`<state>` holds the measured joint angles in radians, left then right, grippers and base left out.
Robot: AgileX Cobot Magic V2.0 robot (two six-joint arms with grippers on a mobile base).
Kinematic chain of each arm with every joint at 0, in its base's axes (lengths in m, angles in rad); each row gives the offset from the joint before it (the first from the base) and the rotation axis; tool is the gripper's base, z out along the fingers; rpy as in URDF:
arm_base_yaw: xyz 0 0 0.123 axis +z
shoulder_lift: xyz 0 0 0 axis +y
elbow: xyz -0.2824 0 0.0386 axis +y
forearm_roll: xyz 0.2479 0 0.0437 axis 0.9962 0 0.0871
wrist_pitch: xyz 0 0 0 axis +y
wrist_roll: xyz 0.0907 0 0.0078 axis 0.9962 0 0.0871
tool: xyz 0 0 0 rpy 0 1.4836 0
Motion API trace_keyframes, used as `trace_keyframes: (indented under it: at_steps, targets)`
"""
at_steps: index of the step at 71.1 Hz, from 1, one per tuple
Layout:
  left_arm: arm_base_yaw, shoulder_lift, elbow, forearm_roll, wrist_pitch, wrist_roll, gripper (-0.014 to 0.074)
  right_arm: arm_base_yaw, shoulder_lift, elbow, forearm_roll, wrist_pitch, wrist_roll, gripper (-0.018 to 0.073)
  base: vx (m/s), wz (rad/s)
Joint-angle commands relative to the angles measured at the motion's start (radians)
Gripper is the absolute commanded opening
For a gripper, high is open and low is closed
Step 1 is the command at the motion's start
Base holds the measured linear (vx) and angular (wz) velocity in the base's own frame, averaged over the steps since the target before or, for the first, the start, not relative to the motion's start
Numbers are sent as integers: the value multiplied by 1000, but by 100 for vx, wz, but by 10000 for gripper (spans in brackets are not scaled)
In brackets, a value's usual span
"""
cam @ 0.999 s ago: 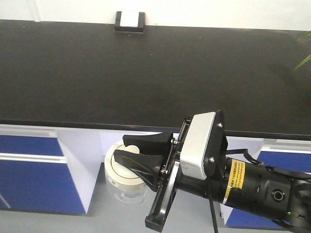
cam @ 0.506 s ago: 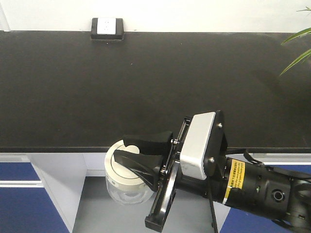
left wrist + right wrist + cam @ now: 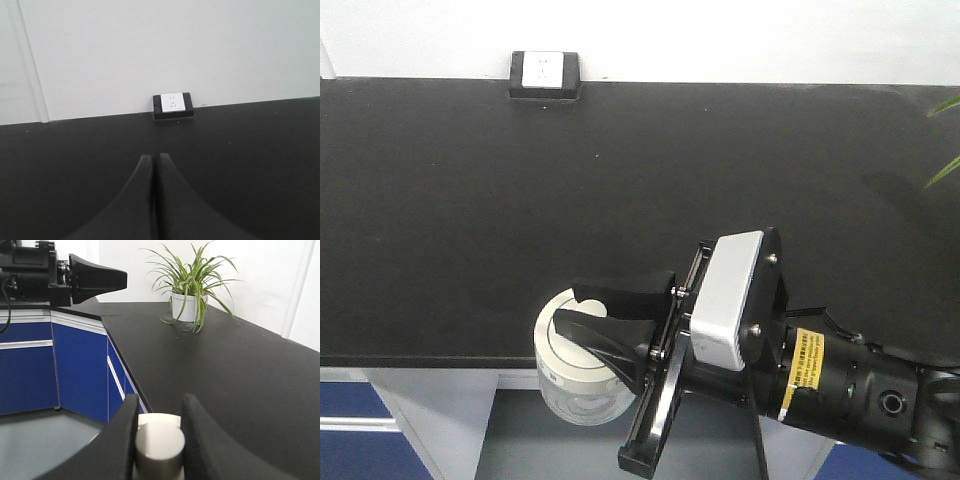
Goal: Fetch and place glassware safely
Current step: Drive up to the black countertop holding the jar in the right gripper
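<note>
1. One jar [image 3: 570, 400]: clear glass with a cream lid [image 3: 555, 352]. It hangs from the right gripper [image 3: 567, 303], and in the front view it overlaps the front edge of the black surface [image 3: 620, 180].
2. Two grippers show. The right gripper's fingers [image 3: 122, 440] are narrow, one on each side of the lid's knob [image 3: 159, 442]. The left gripper [image 3: 154, 158] has its fingers pressed together with nothing between them.
3. One socket [image 3: 545, 72]: white in a black frame, at the back edge of the surface against the wall [image 3: 740, 35].
4. One plant [image 3: 192, 285] in a white pot stands on the surface.
5. Only the front view shows the glass body of the jar and the right arm's white wrist housing. It catches just the leaf tips of the plant at its right edge and does not show the left gripper.
6. The right wrist view shows the knob between the fingers, and it alone shows the whole plant and the left gripper [image 3: 97, 279] from outside, up at the left. Blue cabinets [image 3: 80, 370] run below the surface edge there.
7. The left wrist view shows the socket straight ahead beyond the closed fingers, and neither the jar nor the plant.
8. Whether the jar is above the surface or just short of its edge cannot be told.
</note>
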<state>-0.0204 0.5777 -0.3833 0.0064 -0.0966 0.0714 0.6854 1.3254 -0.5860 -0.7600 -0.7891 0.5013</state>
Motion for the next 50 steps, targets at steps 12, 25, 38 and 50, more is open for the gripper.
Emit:
trace_keyframes:
  at_steps: [12, 25, 38, 50]
  targets:
    - [-6, 1, -25, -6, -70, -3, -7, -4, -33, -30, 37, -87, -2, -3, 16, 8]
    - [-6, 1, -25, -6, -70, -3, -7, -4, -33, -30, 37, -87, -2, -3, 14, 4]
    - [-6, 1, -25, -6, -70, -3, -7, -4, -33, -30, 37, -87, -2, -3, 12, 1]
    - [-6, 1, -25, -6, -70, -3, -7, -4, -33, -30, 37, -87, -2, -3, 10, 1]
